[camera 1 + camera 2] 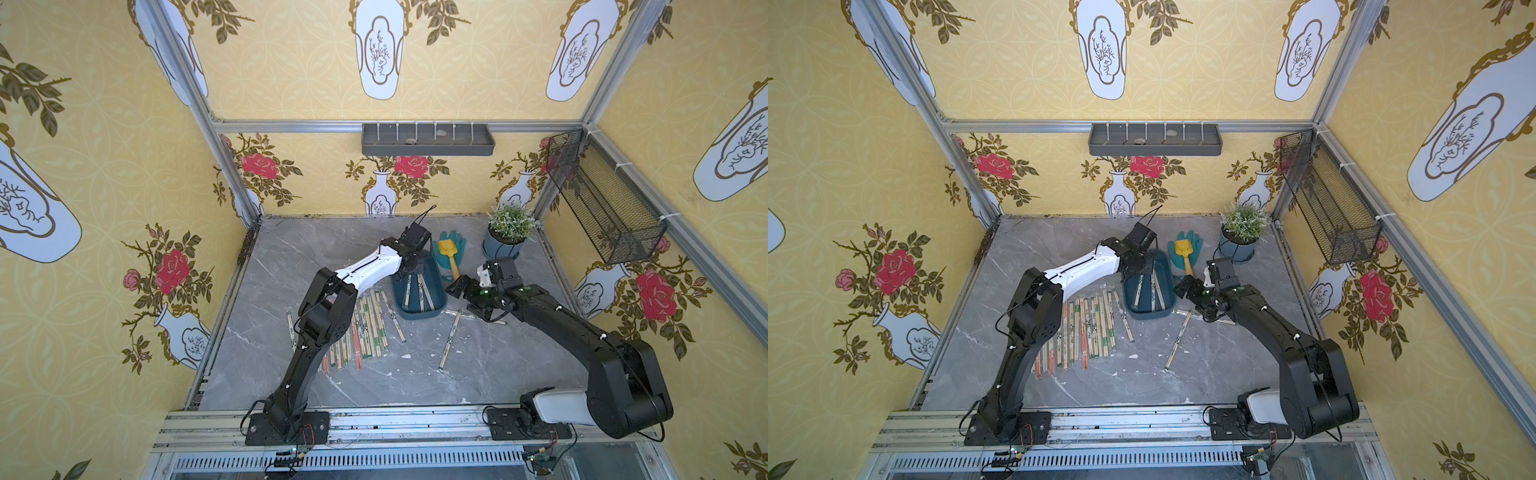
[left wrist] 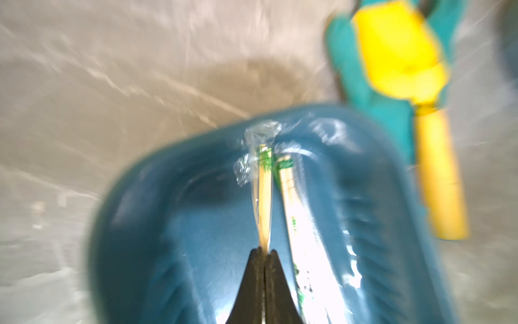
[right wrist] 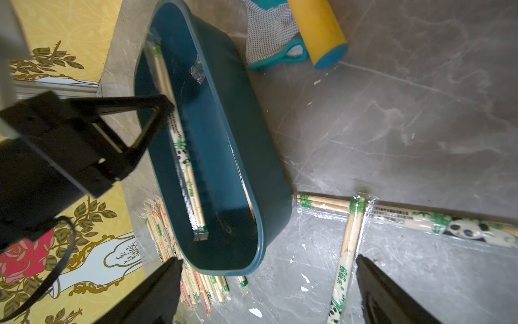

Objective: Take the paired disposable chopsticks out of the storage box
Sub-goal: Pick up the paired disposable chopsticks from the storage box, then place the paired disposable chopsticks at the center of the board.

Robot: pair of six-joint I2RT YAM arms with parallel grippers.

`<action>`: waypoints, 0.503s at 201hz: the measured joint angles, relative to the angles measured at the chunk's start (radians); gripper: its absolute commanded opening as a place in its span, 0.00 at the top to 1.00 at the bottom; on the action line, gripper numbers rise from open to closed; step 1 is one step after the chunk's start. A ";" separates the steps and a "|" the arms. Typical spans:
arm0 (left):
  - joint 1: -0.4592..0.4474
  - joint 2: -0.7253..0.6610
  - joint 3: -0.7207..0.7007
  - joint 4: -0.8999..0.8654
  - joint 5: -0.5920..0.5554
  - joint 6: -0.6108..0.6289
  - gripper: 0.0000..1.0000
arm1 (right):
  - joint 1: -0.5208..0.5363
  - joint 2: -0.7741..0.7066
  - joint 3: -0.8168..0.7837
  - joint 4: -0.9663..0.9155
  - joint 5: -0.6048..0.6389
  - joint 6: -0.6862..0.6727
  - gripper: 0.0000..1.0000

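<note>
The dark teal storage box (image 1: 415, 314) (image 1: 1148, 314) stands mid-table with a few paired disposable chopsticks (image 1: 422, 291) lying in it. My left gripper (image 1: 409, 272) (image 2: 265, 251) reaches into the box (image 2: 140, 238), shut on one green-printed pair (image 2: 265, 196). A second wrapped pair (image 2: 291, 202) lies beside it. My right gripper (image 1: 455, 289) (image 3: 268, 258) hangs open and empty just right of the box (image 3: 224, 140). Several pairs (image 1: 365, 328) lie in a row on the table left of the box. Two more pairs (image 3: 347, 241) cross on its right.
A yellow toy shovel (image 1: 451, 255) rests on a teal glove (image 1: 459, 243) behind the box. A potted plant (image 1: 505, 245) stands at the back right. A grey tray (image 1: 428, 139) and a black mesh basket (image 1: 602, 199) hang on the walls.
</note>
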 measured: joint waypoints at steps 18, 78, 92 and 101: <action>0.002 -0.041 -0.007 0.003 -0.002 0.001 1.00 | 0.000 0.000 0.000 0.000 0.000 0.000 0.02; 0.007 -0.285 -0.271 0.079 -0.003 -0.086 1.00 | 0.000 0.010 0.000 0.001 -0.003 0.000 0.03; 0.010 -0.341 -0.354 0.103 -0.011 -0.129 1.00 | 0.000 0.011 0.000 0.002 -0.004 0.000 0.03; 0.012 -0.372 -0.402 0.116 -0.016 -0.156 1.00 | 0.000 0.012 0.000 0.003 -0.005 0.000 0.02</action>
